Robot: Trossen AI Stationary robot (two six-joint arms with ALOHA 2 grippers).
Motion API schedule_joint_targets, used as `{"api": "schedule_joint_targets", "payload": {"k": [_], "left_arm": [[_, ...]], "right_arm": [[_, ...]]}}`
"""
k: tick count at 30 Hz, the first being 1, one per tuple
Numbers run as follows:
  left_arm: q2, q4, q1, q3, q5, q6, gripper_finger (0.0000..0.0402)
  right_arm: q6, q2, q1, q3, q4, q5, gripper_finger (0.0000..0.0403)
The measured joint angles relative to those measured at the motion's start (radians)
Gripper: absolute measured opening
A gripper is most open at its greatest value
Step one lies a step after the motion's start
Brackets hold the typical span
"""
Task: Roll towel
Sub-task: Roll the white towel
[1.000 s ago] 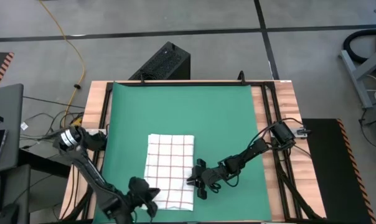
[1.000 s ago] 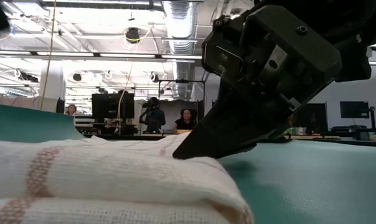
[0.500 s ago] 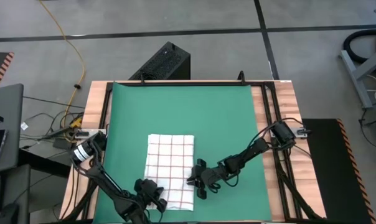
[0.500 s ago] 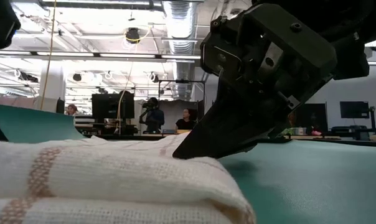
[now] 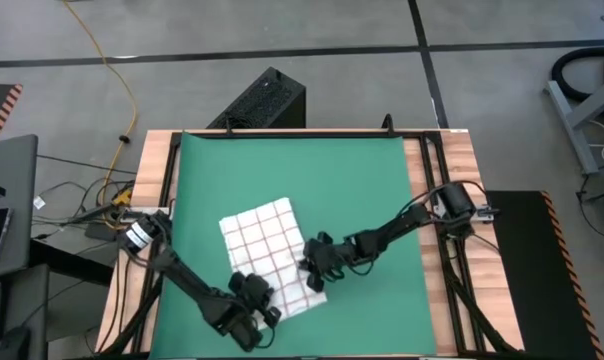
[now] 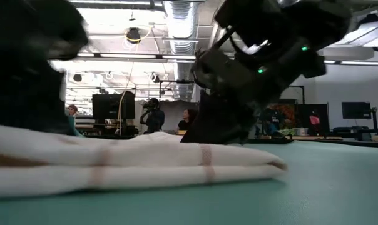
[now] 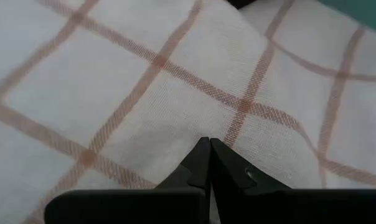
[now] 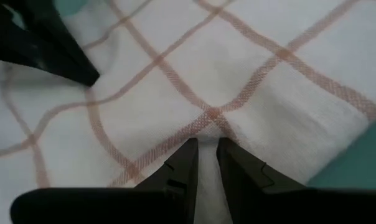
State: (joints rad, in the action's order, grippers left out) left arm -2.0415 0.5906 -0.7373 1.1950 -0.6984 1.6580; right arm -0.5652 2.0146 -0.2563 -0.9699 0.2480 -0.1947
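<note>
High view: the towel (image 5: 267,254) lies on the near half of the green mat (image 5: 352,190), turned askew so that its grid of red-brown lines runs diagonally to the mat's edges. Both arms reach to its near end. The left gripper (image 5: 257,297) sits at the towel's near-left corner, its arm stretching in from the table's left side. The right gripper (image 5: 316,262) meets the towel's right edge, its arm coming in from the right side of the table (image 5: 444,170).

From the left wrist, the two dark fingers (image 7: 200,163) are pressed together with their tips on the cloth (a small pucker of fabric gathers right at the tips), so they are clamped on the towel (image 7: 175,81). From the right wrist, the fingers (image 8: 187,160) stand only a sliver apart, and a ridge of the towel (image 8: 238,74) is pinched in that narrow gap; the other arm's dark finger shows farther off.

In the low view the towel (image 6: 132,164) lies flat as a folded double layer, with the right gripper (image 6: 217,132) coming down onto it from above.
</note>
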Motion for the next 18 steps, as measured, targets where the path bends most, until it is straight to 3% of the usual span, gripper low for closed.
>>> {"api": "schedule_joint_targets", "payload": {"k": [6,13,18], "left_arm": [[0.073,0.098,0.068,-0.006,-0.003,-0.111,0.0],[0.244,0.123,0.042,-0.004,-0.213,-0.13,0.0],[0.244,0.037,-0.011,-0.007,-0.375,-0.075,0.0]], "right_arm": [[0.09,-0.082,0.055,0.002,-0.052,0.041,0.0096],[0.193,-0.271,-0.01,0.004,-0.064,-0.027,0.0095],[0.241,-0.247,-0.104,0.006,-0.006,-0.091,0.0095]]}}
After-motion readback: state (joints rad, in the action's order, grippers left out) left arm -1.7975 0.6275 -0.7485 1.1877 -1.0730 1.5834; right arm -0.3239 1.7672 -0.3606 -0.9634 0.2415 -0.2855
